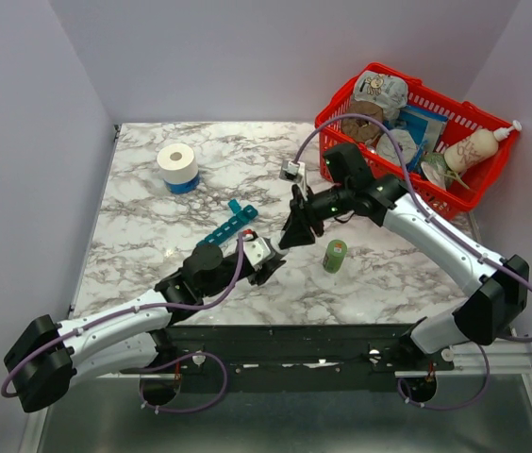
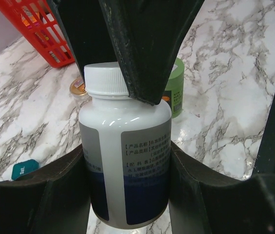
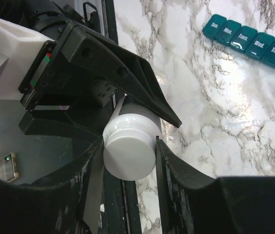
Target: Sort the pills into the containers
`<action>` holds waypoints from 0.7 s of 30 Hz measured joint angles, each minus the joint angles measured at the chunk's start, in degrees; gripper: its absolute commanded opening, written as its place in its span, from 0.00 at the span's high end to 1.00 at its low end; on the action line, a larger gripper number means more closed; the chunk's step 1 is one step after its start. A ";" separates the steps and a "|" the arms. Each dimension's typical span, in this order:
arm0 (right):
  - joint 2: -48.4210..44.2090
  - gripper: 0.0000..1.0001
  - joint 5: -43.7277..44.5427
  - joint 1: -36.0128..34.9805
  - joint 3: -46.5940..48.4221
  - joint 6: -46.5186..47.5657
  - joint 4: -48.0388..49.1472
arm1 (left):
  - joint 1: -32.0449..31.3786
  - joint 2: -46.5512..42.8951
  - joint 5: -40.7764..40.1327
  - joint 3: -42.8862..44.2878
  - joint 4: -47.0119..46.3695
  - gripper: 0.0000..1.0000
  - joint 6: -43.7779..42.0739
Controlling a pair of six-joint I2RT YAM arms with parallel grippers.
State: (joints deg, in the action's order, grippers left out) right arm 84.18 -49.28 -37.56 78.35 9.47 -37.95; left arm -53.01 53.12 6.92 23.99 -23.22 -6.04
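**Top view.** Left gripper (image 1: 268, 262) and right gripper (image 1: 294, 231) meet tip to tip over the middle of the table (image 1: 153, 217). The organiser (image 1: 229, 226) lies flat just past my left fingers, on their left side. A green bottle (image 1: 335, 256) stands near both sets of fingers, off to their right. The basket (image 1: 473, 179) sits well behind the right gripper. A tape roll (image 1: 177, 166) is well apart, beyond the organiser. I cannot make out from here what is between the fingers.

**Left wrist.** My left fingers (image 2: 54, 195) clamp a white bottle (image 2: 127, 165) by its body, one on each side, with the label facing the camera. The bottle is held tilted between them. The right gripper's black fingers reach in from above at the cap (image 2: 106, 80), and one covers the cap's right edge. The green bottle (image 2: 176, 87) shows past the fingers, behind the white one. A corner of the organiser (image 2: 24, 168) lies outside the left finger.

**Right wrist.** My right fingers (image 3: 176, 170) sit one on either side of the cap (image 3: 129, 153), right against it. I cannot tell whether they are squeezing. The left gripper fills the space just beyond the cap. The organiser (image 3: 248, 41) lies well apart, up and to the right of the fingers. The lids in view are closed and marked Sun to Thur.
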 measured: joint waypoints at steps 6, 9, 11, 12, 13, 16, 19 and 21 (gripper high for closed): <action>0.76 0.82 -5.20 -0.44 4.17 20.39 -8.46 | 0.72 -1.77 3.21 -0.11 -0.17 1.00 -0.35; -1.07 0.79 -9.20 -0.76 2.32 37.79 -11.30 | 1.66 -2.95 8.83 -0.35 0.57 1.00 -0.33; -1.68 0.73 -10.49 -1.07 1.11 47.67 -13.88 | 1.75 -2.99 11.69 -0.61 1.42 1.00 -0.02; -1.40 0.56 -10.64 -1.22 1.05 50.62 -14.78 | 1.92 -2.99 12.48 -0.76 1.77 1.00 0.15; -1.03 0.46 -10.80 -1.36 1.03 52.59 -15.32 | 2.21 -2.97 13.16 -0.94 2.05 1.00 0.33; 0.09 0.25 -10.82 -1.38 1.05 53.02 -15.74 | 2.78 -2.95 13.90 -1.31 2.78 1.00 0.81; 0.68 0.19 -9.14 -1.29 2.67 47.04 -16.44 | 3.19 -2.97 13.90 -1.33 2.75 1.00 0.90; 0.76 0.19 -8.07 -0.85 4.70 41.53 -16.33 | 3.48 -2.97 13.62 -1.33 2.80 1.00 0.79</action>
State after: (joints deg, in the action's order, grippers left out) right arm 84.95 -57.34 -38.41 83.05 51.00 -54.28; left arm -49.54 50.15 20.53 22.65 -20.43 -5.26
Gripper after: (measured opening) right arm 0.799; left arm 0.600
